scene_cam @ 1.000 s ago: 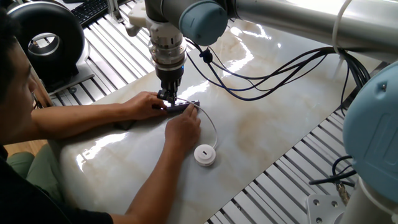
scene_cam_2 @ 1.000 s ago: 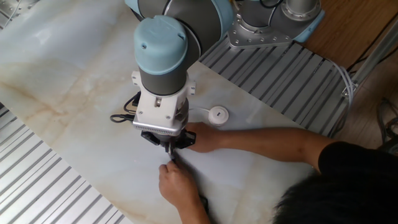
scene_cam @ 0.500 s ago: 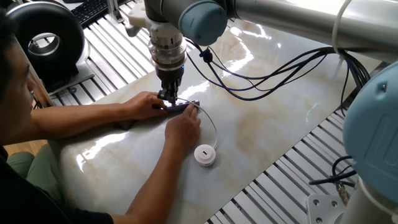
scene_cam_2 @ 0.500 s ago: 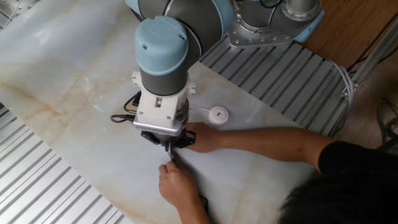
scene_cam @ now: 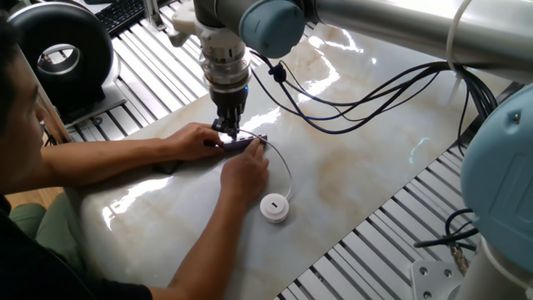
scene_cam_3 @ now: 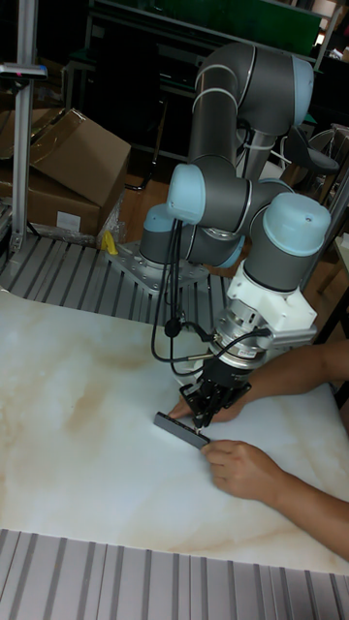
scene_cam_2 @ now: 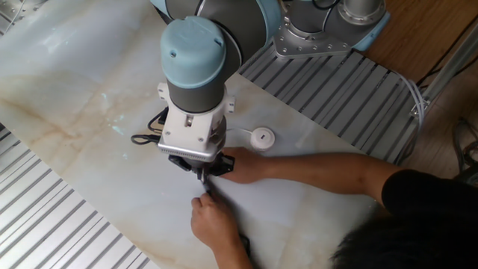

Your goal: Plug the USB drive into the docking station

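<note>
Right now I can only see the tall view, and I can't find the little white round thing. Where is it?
Observer: The USB drive lies flat on the table, away from the gripper.
Operator: Does its wire go anywhere?
Observer: Its thin white cable curves up to the person's hand beside the gripper.
Operator: Anything else I'm missing?
Observer: A black cable loop lies on the table beside the arm's wrist.

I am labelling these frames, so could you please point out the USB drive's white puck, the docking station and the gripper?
USB drive [scene_cam: 274, 207]: one fixed view, top of the round white puck.
Docking station [scene_cam_3: 181, 429]: tall fixed view, middle of the grey bar.
Gripper [scene_cam: 226, 132]: one fixed view, between the fingertips.
</note>
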Tool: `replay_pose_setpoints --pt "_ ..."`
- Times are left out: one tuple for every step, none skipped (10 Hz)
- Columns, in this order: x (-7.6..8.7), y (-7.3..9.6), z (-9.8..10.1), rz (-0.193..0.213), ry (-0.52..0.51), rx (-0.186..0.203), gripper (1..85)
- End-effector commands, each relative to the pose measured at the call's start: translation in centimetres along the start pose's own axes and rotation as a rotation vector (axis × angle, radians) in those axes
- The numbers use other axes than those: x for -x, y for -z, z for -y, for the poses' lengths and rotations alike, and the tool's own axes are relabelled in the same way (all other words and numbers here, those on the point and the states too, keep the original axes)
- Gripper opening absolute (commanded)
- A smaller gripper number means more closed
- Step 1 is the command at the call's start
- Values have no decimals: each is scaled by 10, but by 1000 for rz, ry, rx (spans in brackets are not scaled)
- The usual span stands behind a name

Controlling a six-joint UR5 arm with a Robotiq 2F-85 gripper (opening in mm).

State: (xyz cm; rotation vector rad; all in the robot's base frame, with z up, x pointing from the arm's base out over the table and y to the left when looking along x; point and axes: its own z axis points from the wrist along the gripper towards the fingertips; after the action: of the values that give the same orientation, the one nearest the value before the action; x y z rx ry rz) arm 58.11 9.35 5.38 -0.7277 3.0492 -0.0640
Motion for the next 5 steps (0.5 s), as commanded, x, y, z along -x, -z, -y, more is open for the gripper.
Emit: replay_pose_setpoints --pt "-1 3 2 -1 -70 4 13" --pt "-1 3 2 -2 -92 4 13" --pt "-1 3 0 -3 -101 9 13" --pt "-1 3 -1 -2 -101 11 13" --pt "-1 3 -2 -2 -87 13 13"
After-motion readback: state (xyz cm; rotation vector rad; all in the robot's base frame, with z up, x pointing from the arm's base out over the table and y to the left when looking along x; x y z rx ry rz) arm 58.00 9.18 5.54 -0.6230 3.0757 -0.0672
